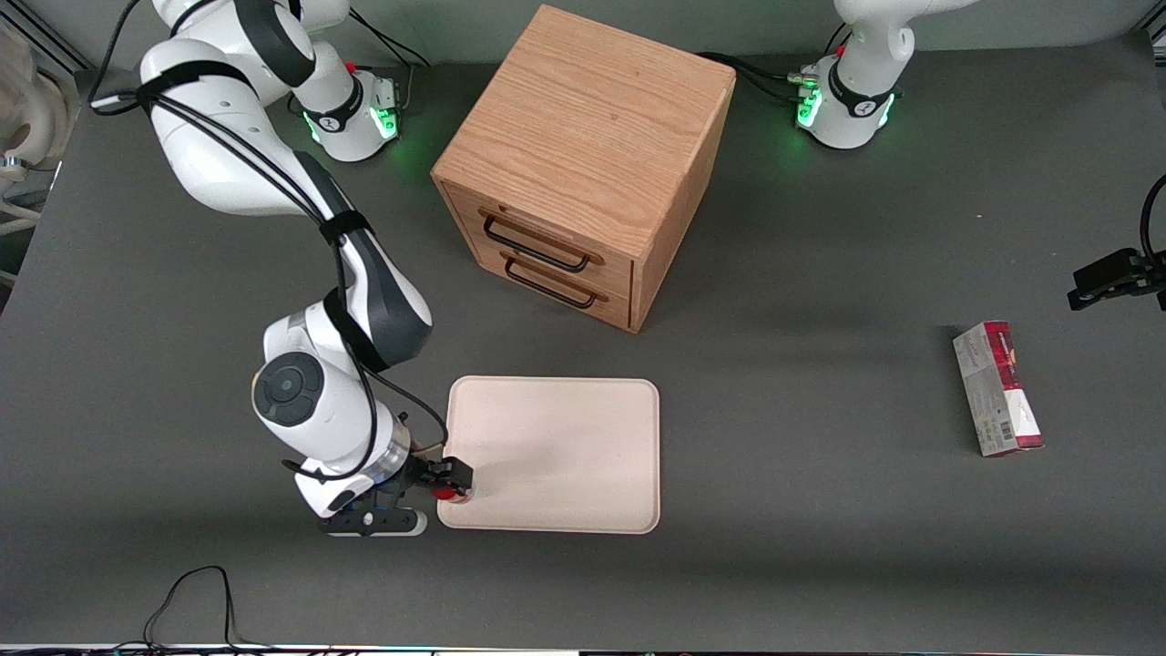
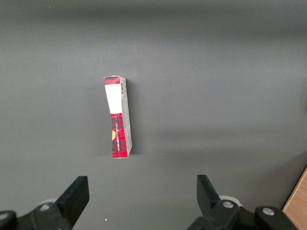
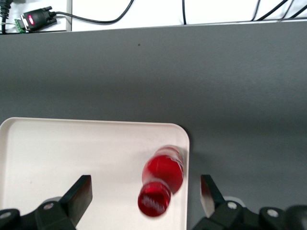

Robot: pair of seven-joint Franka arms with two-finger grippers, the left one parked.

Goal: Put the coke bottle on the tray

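The coke bottle (image 3: pixel 163 179) is small and red with a red cap. It stands on the cream-beige tray (image 3: pixel 72 153), close to its rim at a rounded corner. It looks slightly tilted and blurred. My right gripper (image 3: pixel 145 187) is open above it, with one finger on each side and neither touching it. In the front view the gripper (image 1: pixel 446 481) hangs over the tray (image 1: pixel 565 437) at the corner nearest the camera, toward the working arm's end. Only a red bit of the bottle (image 1: pixel 450 495) shows under the fingers.
A wooden drawer cabinet (image 1: pixel 583 164) with two handled drawers stands farther from the camera than the tray. A red-and-grey carton (image 1: pixel 997 387) lies toward the parked arm's end of the table; it also shows in the left wrist view (image 2: pixel 118 117). Cables (image 3: pixel 96 19) run along the table edge.
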